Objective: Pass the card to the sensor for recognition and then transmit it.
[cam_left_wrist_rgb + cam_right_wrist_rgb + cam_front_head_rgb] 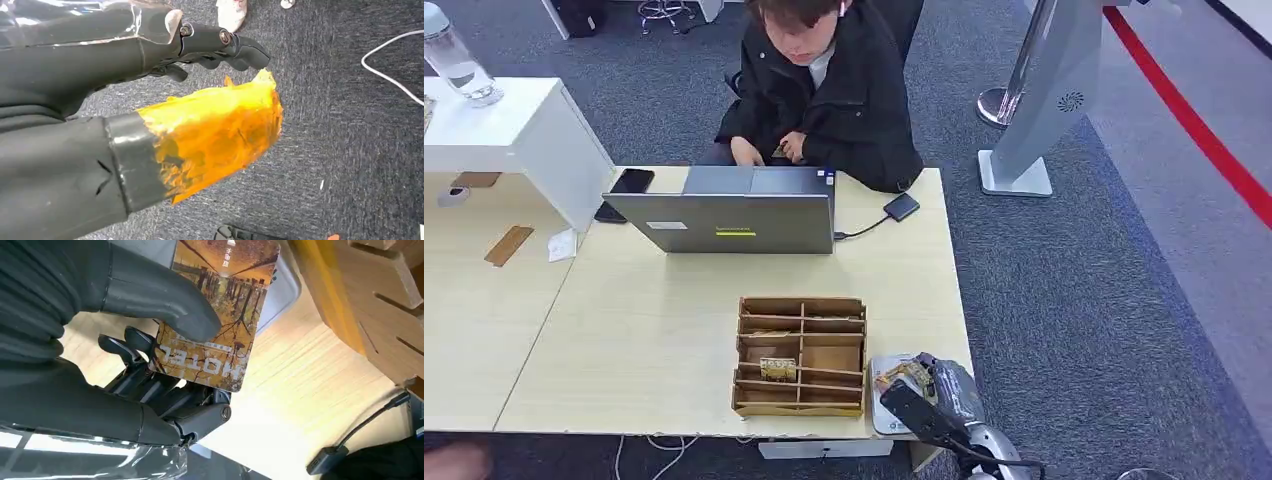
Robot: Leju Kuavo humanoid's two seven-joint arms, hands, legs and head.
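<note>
My right hand [936, 396] is at the table's near right corner, just right of the wooden box. It pinches a card [220, 315] between thumb [150, 295] and fingers. The card has an autumn forest picture and the word HOTEL printed on it. It is held over a flat white sensor pad [882, 412], whose rounded edge [282, 292] shows behind the card. Whether card and pad touch is unclear. A second card [777, 368] lies in a compartment of the wooden box [800, 355]. My left hand [200, 100] hangs above grey carpet, holding nothing, its thumb wrapped in orange tape.
A person in a black jacket [824, 90] sits at the far side of the table behind a grey laptop [734, 215]. A black phone [631, 182] and a small black cabled device [902, 207] lie beside the laptop. A white shelf [514, 130] stands at the left.
</note>
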